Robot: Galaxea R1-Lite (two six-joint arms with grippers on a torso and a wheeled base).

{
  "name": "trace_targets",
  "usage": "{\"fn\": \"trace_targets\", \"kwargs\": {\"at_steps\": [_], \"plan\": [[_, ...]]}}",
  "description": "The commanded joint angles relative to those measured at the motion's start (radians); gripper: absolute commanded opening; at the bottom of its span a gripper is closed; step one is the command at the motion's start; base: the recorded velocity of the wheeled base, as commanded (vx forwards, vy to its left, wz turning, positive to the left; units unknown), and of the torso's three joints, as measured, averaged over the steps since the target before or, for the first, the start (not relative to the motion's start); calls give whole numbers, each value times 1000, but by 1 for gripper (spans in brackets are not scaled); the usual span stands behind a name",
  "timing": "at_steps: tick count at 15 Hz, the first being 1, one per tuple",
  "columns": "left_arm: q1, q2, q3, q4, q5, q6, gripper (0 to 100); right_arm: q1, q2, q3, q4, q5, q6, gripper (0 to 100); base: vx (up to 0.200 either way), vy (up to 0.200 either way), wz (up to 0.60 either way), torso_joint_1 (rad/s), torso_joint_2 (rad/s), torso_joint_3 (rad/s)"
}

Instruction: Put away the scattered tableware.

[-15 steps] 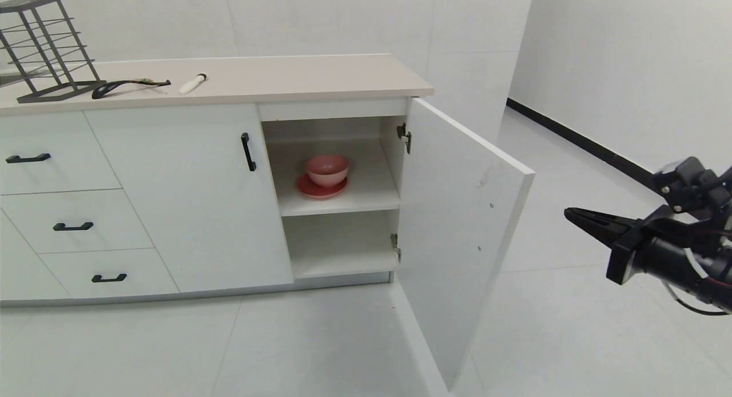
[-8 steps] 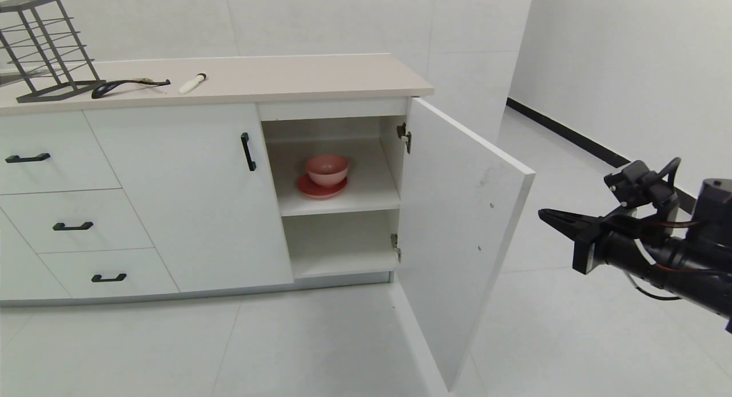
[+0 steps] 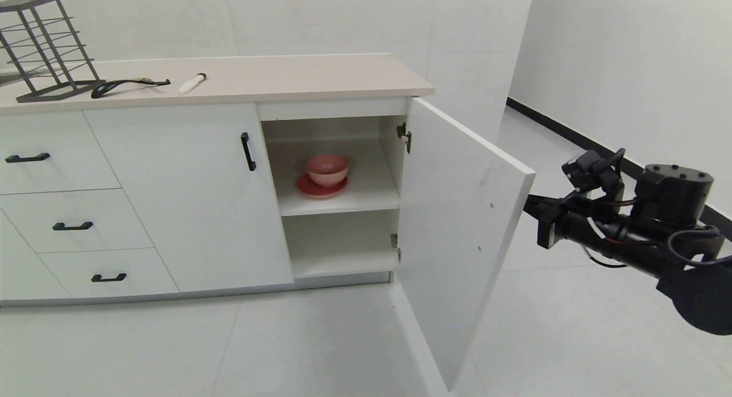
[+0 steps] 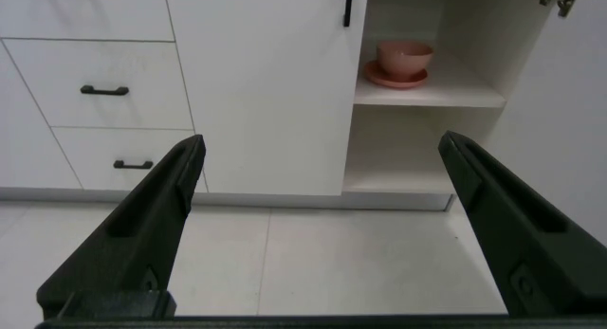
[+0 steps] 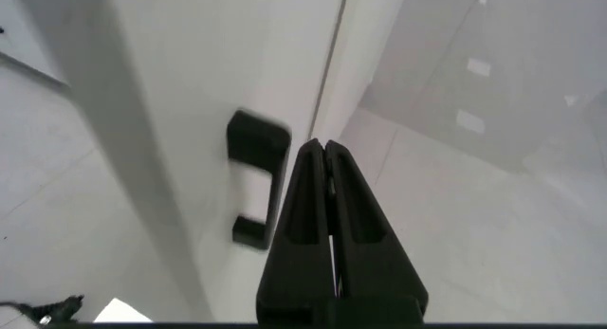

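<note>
A pink bowl (image 3: 327, 169) sits on a red plate (image 3: 320, 189) on the upper shelf of the open cabinet (image 3: 337, 202); the left wrist view looks at the same bowl (image 4: 405, 56) and plate (image 4: 394, 77) from farther back. The cabinet door (image 3: 457, 214) stands swung out. My right gripper (image 3: 534, 205) is shut and empty, its tip at the door's free edge on the outer side. In the right wrist view the shut gripper (image 5: 324, 147) points beside the door's black handle (image 5: 258, 191). My left gripper (image 4: 322, 144) hangs open and empty above the floor, facing the cabinet.
On the countertop (image 3: 297, 76) lie a black ladle (image 3: 123, 86) and a white-handled utensil (image 3: 193, 83), beside a dark wire rack (image 3: 46, 48). Drawers with black handles (image 3: 72, 226) are on the left. Open tiled floor (image 3: 286, 345) stretches before the cabinet.
My right arm has moved left toward the open door, bringing the shut gripper from well clear of it up to the door's free edge. The bowl, plate and door have stayed put.
</note>
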Motion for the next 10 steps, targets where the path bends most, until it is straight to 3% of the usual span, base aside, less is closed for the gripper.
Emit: {"fn": "trace_targets", "kwargs": {"at_steps": [1,10], "plan": [[0,0,0,0,2,0,100,3,59,-51,-8,11,-3,0,0,0,0,0,0,0],[0,0,0,0,2,0,100,43,103,-68,-50,51,-34,0,0,0,0,0,0,0]]}}
